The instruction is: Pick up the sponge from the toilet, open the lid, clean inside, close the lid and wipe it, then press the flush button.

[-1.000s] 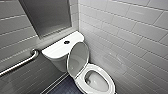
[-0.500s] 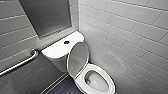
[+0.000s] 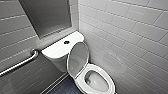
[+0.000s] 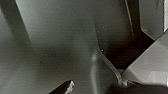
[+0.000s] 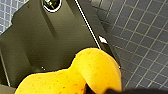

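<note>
Grey-tiled walls meet at a corner; white toilet stands there w/ bowl open. Lid raised, upright against tank. Metal grab bar on wall beside tank. Orange-yellow sponge pinched tight in R gripper, above dark gridded floor. Flush button at mid tank top.

Pinched in the right gripper: the sponge, tiled floor below both. At the toilet, lid upright between bowl and tank; flush button mid tank top; grab rail on the wall, left of the tank.
</note>
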You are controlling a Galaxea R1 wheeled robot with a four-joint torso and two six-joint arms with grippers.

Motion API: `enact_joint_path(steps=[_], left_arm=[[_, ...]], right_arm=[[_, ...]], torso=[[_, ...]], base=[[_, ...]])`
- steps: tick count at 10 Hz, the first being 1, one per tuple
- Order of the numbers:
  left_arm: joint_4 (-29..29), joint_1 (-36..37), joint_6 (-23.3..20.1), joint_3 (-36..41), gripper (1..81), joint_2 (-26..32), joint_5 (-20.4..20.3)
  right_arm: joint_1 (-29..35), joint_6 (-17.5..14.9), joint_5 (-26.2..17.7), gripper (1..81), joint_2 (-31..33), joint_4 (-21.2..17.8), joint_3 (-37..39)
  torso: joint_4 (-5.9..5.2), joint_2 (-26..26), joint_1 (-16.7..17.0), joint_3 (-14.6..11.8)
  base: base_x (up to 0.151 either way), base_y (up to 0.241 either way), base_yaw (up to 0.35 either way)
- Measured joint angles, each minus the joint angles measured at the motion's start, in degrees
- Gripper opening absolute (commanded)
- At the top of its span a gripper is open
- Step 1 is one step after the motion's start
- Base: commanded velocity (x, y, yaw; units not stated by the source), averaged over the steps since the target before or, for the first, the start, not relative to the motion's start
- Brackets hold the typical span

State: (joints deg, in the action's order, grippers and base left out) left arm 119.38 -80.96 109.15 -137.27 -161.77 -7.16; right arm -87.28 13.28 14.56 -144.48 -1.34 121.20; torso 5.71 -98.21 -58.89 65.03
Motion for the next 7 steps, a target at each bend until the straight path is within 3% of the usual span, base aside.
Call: enact_joint_path(steps=[4,7], left_arm=[[0.02,0.01,0.02,-0.09,81.1,-0.44,-0.06],[0.02,0.0,-0.01,-0.09,81.1,-0.96,0.0]], right_arm=[[3.19,-0.18,1.51,1.0,11.79,-1.74,-21.39],[8.68,-0.11,2.36,1.0,24.7,-2.97,-34.4]], torso=[[0.0,0.0,0.0,0.0],[0.0,0.0,0.0,0.0]], base=[[0.0,0.0,0.0],[0.0,0.0,0.0]])
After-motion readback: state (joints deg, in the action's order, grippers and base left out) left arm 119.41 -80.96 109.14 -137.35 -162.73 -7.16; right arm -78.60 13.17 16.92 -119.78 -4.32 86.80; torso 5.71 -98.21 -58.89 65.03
